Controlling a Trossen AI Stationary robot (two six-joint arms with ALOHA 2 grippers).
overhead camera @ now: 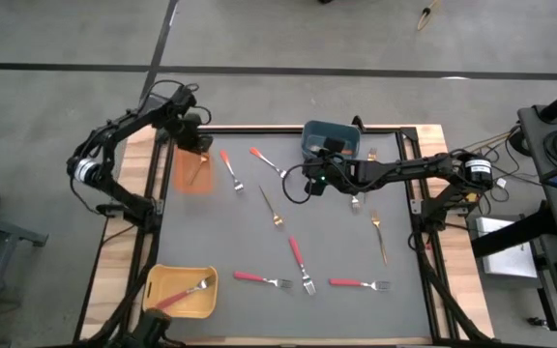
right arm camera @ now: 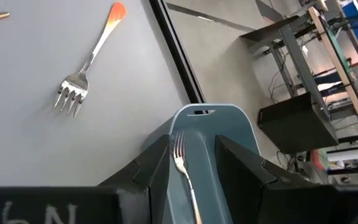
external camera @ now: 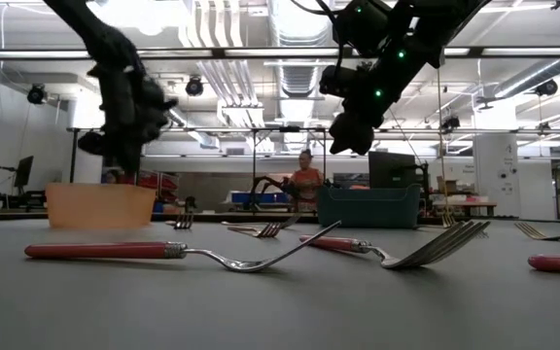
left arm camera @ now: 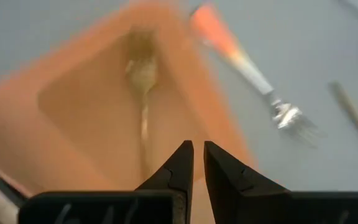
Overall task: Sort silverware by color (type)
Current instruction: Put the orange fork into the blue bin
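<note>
My left pincer (left arm camera: 192,163) hung over the orange bin (overhead camera: 194,171) at the upper left of the high view, its fingers almost together and holding nothing. A thin gold fork (left arm camera: 141,81) lay inside that bin, directly under the fingertips; I judged it had been put there because gold ones belong in it.

My right pincer (right arm camera: 190,163) was above the blue-grey bin (overhead camera: 331,137) at the upper middle of the same view. Its fingers stood apart, and a silver fork (right arm camera: 183,163) showed between them; I could not tell whether I was gripping it or whether it was lying in the bin below.

At the lower left, the yellow bin (overhead camera: 167,283) already had one red-handled fork (overhead camera: 190,288) in it. Many forks were not sorted yet: three red-handled forks (overhead camera: 263,279) along the bottom of the mat, orange-handled forks (overhead camera: 231,168) near the orange bin, and a gold fork (overhead camera: 379,235) at the right.
</note>
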